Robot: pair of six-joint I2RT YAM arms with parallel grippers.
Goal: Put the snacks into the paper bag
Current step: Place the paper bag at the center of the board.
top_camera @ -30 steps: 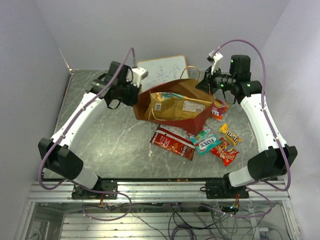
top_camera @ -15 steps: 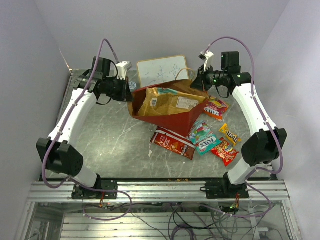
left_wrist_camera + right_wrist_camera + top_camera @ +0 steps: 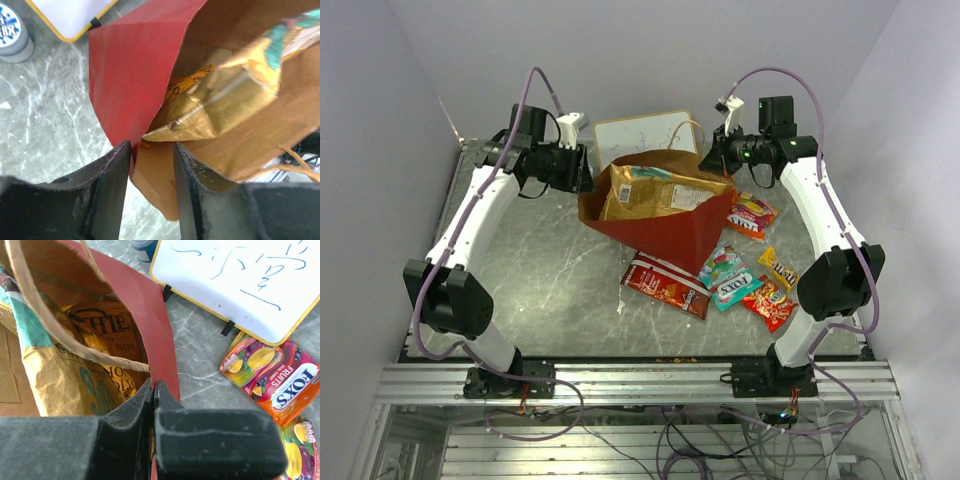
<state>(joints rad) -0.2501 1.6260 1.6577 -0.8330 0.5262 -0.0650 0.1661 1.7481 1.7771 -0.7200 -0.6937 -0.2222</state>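
We hold the bag by its rim from the right side only, mouth tipped up toward the overhead camera, and a gold packet lies inside it. Our right gripper is clamped on the right rim, its fingers meeting with only the paper wall between them. Our left gripper is open at the left corner. Its fingers stand well apart, with the paper edge beside one of them and not pinched. The other snacks lie on the table, all on the near and right side of the bag and none to its left. The long red packet sits just near of the bag's lower tip, its long axis running across the table and slanting nearer toward the right. The Fox's packet lies just beside and below our right gripper, and the small packets cluster nearer, between the red packet and our right arm. So the right arm is the closer one to every loose snack. For now it keeps hold of the rim, while the left is free to move.
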